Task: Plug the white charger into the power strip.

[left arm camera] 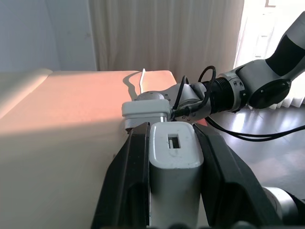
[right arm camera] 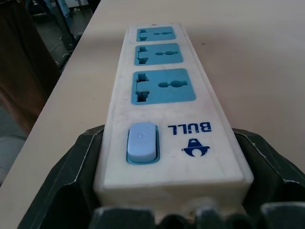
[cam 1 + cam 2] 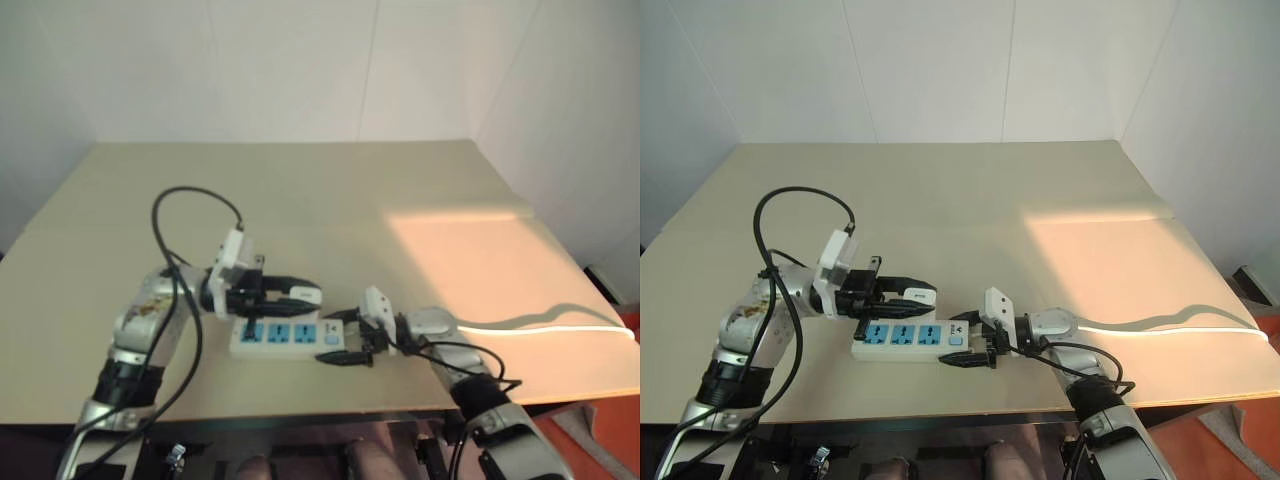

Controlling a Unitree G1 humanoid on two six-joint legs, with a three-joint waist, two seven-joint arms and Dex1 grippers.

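My left fingers (image 1: 143,191) are clamped on the white charger (image 1: 174,162), one black finger down each long side of the block, and I hold it well above the far edge of the power strip (image 3: 285,337), over the socket end away from the switch. My right fingers (image 2: 86,191) stand wide apart around the switch end of the strip, one on each flank; in the right wrist view they sit against or very close to its sides, bracing it flat on the desk (image 3: 330,200), though I cannot tell how hard they press. The strip lies near the front edge of the desk, its three blue socket faces (image 2: 163,87) pointing up, its white cable (image 3: 540,325) trailing off to my right. To do this step well I judge I must keep the charger upright so its pins face down; I cannot see the pins from here, so I should check them against the slots before lowering. Then I pick one socket, line the block up square with it, and come straight down without tilting, while my right fingers keep the strip from sliding or lifting. The risk is a skewed approach that catches the pins on the blue face and pushes the strip along.
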